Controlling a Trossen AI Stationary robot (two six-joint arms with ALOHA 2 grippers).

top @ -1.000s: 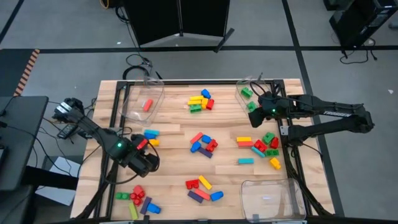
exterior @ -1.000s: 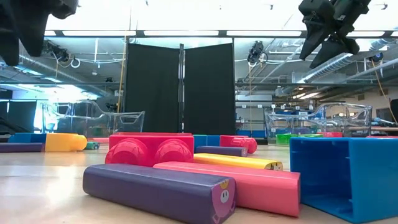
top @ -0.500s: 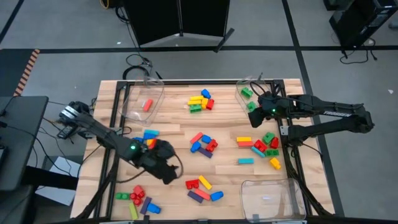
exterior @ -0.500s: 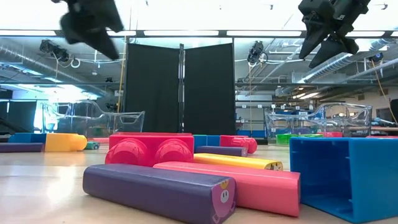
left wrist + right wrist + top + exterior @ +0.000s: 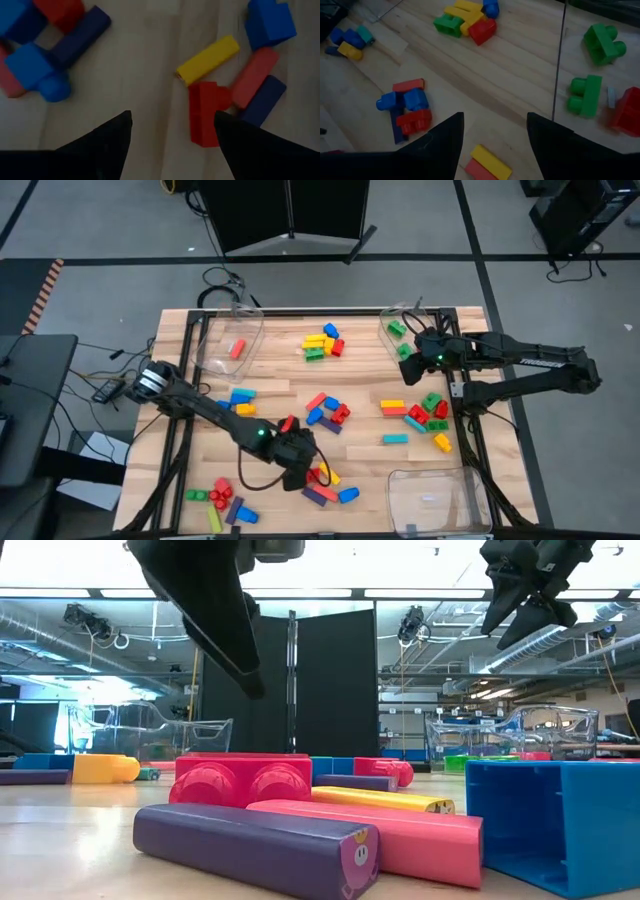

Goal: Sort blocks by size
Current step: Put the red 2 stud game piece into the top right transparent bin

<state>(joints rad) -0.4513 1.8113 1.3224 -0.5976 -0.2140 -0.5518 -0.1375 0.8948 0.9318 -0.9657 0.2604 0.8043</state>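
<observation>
left hand: the left hand (image 5: 300, 470) hangs over the low pile of blocks near the front middle of the counter (image 5: 280, 395), fingers spread with nothing between them, as its wrist view shows.
pile under left hand: a red brick (image 5: 205, 112), a yellow bar (image 5: 207, 60), a pink bar (image 5: 252, 70), a purple bar (image 5: 262, 100) and a blue brick (image 5: 270, 22) lie close together, several touching.
handling: i judge the blocks light, stiff and smooth, so they may skid on the wood if nudged; best taken across the two long flat sides, not over the studs.
best pick: the yellow bar looks easiest, since one long side is bare; the red brick touches the pink bar, so a finger could shove its neighbour.
other blocks: left of that pile, a cluster at the front left corner (image 5: 225, 502); beyond it, a middle cluster (image 5: 328, 412), a far cluster (image 5: 322, 343), and a cluster to the right (image 5: 425, 415).
bins: a clear bin (image 5: 228, 340) at far left holds one red block; a clear bin (image 5: 432, 498) at front right looks bare; a far right bin (image 5: 392, 330) holds green blocks.
right hand: the right hand (image 5: 412, 368) waits raised by the far right bin, fingers apart and holding nothing.
in the way: the bin walls are hard to see; the low pile is tight.
</observation>
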